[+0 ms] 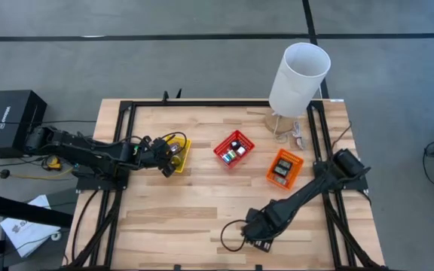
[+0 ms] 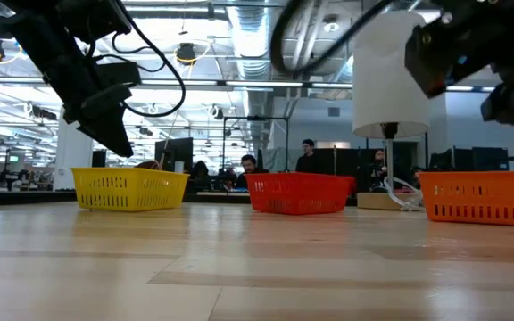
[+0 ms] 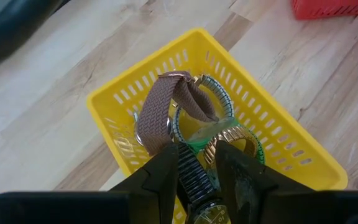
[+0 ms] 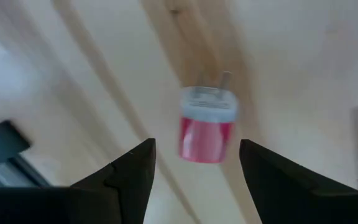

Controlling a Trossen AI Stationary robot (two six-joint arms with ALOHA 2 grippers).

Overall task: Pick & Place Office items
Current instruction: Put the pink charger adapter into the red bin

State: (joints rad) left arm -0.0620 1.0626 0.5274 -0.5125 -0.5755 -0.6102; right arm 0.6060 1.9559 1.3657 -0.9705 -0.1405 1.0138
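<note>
My left gripper (image 3: 196, 152) hangs over the yellow mesh basket (image 3: 241, 112) at the table's left (image 1: 169, 164) and is part open above a dark metal-band watch (image 3: 194, 186). In the basket lie a brown woven-strap watch (image 3: 166, 106), a silver stretch band (image 3: 219, 93), a green ring (image 3: 210, 134) and a gold band (image 3: 235, 140). My right gripper (image 4: 196, 144) is open near the table's near edge (image 1: 249, 228). A small red plug with a pale pronged top (image 4: 207, 127) lies on the wood ahead of it, between the lines of the two fingers and untouched. My left gripper has the dark watch's metal band (image 3: 190, 169) below its two parted fingers, which slant down at it from above. The dial (image 3: 207, 214) shows through the gap between the fingers. The band's free end lies among the basket's contents.
A red basket (image 1: 233, 149) stands mid-table and an orange basket (image 1: 285, 167) to its right, both with small items inside. The tall white cylinder (image 1: 298, 79) stands on a wooden base at the far right. Black frame rails (image 1: 319, 150) run along both sides. People sit in the room behind (image 2: 250, 169).
</note>
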